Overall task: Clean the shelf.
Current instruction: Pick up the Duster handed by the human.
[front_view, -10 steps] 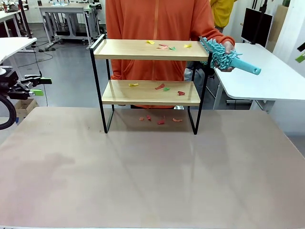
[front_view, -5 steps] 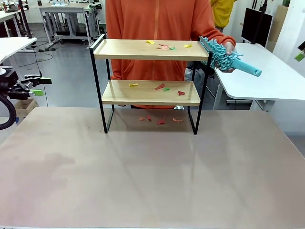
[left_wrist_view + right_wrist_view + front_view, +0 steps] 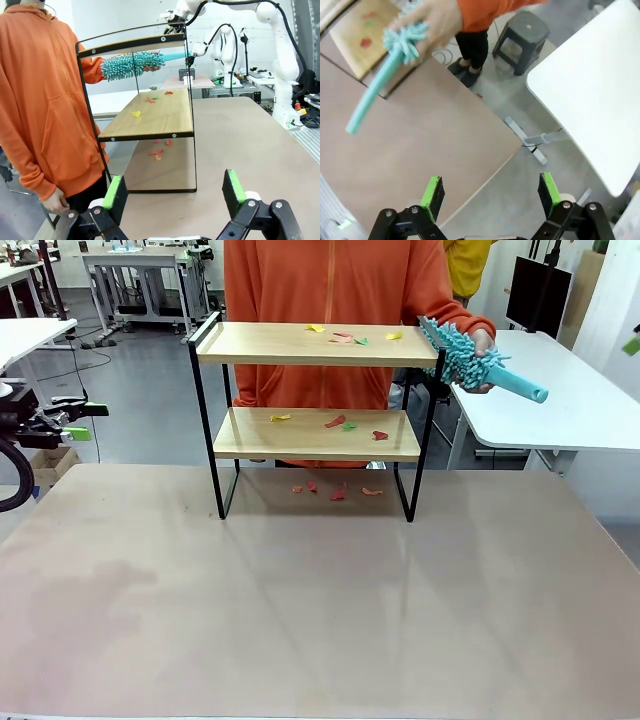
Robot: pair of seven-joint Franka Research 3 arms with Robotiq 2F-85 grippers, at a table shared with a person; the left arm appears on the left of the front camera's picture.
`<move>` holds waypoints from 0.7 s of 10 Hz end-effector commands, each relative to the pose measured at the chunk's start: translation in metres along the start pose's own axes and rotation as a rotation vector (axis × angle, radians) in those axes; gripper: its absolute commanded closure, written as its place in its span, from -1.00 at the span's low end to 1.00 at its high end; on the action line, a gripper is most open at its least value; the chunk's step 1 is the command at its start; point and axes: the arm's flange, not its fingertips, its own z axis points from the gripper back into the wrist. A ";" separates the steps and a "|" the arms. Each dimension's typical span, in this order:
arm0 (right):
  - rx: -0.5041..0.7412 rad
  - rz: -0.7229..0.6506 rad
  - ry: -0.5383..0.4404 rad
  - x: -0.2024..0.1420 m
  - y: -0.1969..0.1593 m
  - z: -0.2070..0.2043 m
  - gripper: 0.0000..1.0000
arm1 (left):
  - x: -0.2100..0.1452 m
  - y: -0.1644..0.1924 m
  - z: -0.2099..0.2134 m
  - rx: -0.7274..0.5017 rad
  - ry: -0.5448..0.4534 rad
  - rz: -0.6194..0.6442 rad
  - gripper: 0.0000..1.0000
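Note:
The shelf [image 3: 310, 344] stands at the table's far side, two light wood boards in a black frame, with coloured paper scraps [image 3: 345, 338] on both boards and on the table under it. A person in an orange hoodie [image 3: 330, 280] stands behind it and holds a teal fluffy duster [image 3: 462, 353] at the top board's right end. The left wrist view has the shelf [image 3: 150, 112] and the duster [image 3: 132, 65] ahead of my open left gripper [image 3: 174, 192]. In the front view my left gripper [image 3: 70, 420] waits at the far left. My right gripper [image 3: 490, 192] is open, above the table's corner, with the duster handle [image 3: 370, 97] below.
The brown table [image 3: 320, 610] stretches wide in front of the shelf. White tables [image 3: 560, 390] stand to the right and left. A grey stool [image 3: 524, 35] sits on the floor beside the person's feet.
The person's duster has shifted slightly at the top board's right end. My left gripper has stayed put.

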 end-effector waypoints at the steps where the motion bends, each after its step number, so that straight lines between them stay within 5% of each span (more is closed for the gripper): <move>1: 0.065 -0.204 0.049 0.023 0.040 0.019 -1.00 | 0.002 0.000 0.001 -0.001 0.001 -0.002 -1.00; 3: 0.162 -0.307 0.057 0.036 0.078 0.019 -1.00 | 0.002 0.000 0.001 -0.001 0.001 -0.002 -1.00; 7: 0.118 -0.420 -0.015 0.056 0.162 0.005 -1.00 | 0.002 0.000 0.001 -0.001 0.001 -0.002 -1.00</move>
